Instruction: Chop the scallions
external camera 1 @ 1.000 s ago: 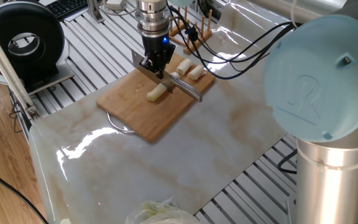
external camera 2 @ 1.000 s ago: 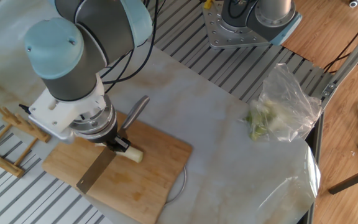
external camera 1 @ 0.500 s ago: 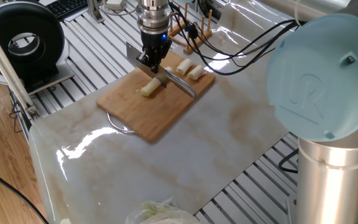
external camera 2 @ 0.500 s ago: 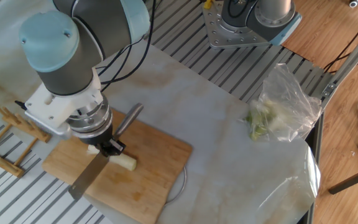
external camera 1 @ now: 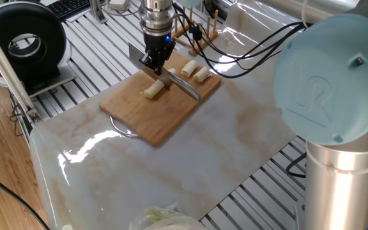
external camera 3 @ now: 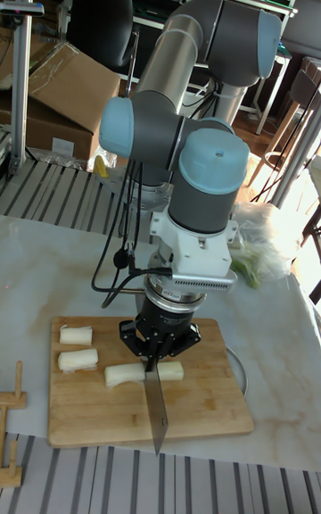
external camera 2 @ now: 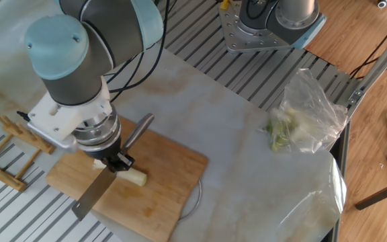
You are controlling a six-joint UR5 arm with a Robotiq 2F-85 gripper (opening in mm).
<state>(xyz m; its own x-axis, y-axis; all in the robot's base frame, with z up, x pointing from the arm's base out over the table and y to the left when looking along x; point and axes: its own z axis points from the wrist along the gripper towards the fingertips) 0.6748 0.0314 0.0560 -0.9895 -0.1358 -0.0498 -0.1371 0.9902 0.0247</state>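
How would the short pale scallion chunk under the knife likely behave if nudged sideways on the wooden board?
The short pale cylindrical scallion chunk lies on its side on the flat wooden cutting board, so it would probably roll. It looks small, likely light, easily shifted. The steel knife blade in the end effector might drag it.

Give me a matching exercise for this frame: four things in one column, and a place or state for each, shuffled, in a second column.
Things:
1. knife
2. scallion piece under the blade
3. two cut scallion chunks
4. plastic bag of greens

Places or states:
A. on the marble top, off the cutting board
B. held in the gripper, blade pointing down
C. lying side by side near one end of the board
D. lying across the middle of the board, beneath the gripper

Pairs: 1-B, 2-D, 3-C, 4-A
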